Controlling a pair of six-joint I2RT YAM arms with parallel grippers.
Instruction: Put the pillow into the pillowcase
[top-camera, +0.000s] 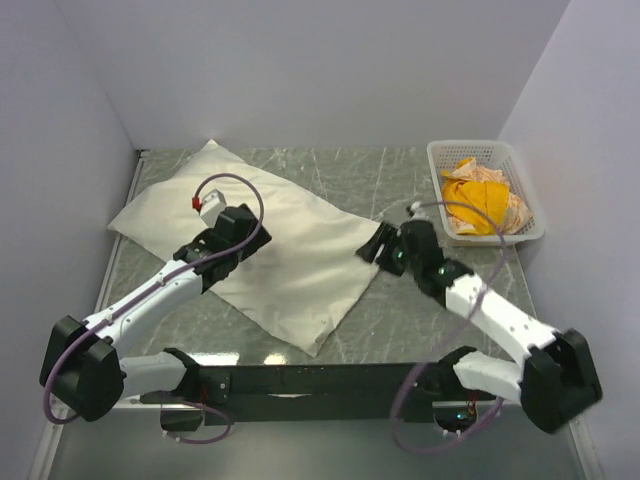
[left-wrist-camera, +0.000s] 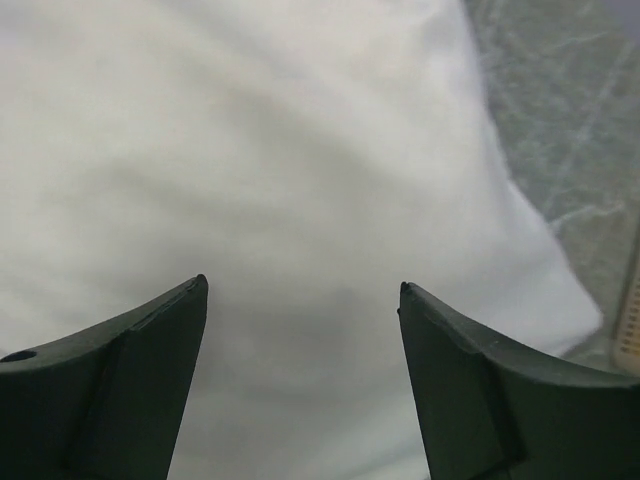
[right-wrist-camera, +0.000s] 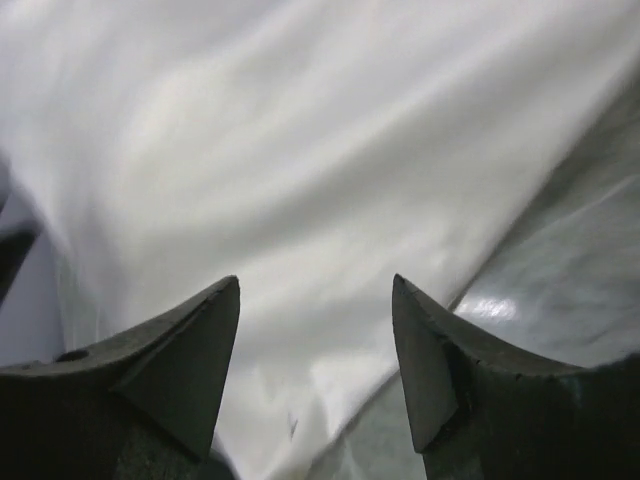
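You have one long cream shape lying slantwise on the grey-green marbled table: its far-left end is the pillow, plump, padded and smooth, and its near end is the pillowcase, thin, flat and limp, with a slight sheen and soft creases in your right wrist view. You cannot tell from any view where one cloth ends and the other begins, or how far the pillow sits inside the sack. At the far right stands a white plastic lattice basket holding a crumpled orange-yellow cloth, well apart from the bedding. Your left arm lies across the near-left part of the fabric and hides it from above. Your left gripper is spread wide, nothing between its dark fingers, and it hangs over the middle of the cream shape, with bare table showing beyond. Your right gripper is likewise spread and empty, poised at the right-hand edge of the pillowcase, where sheeny folds fill the gap between its fingers and the table shows beside them
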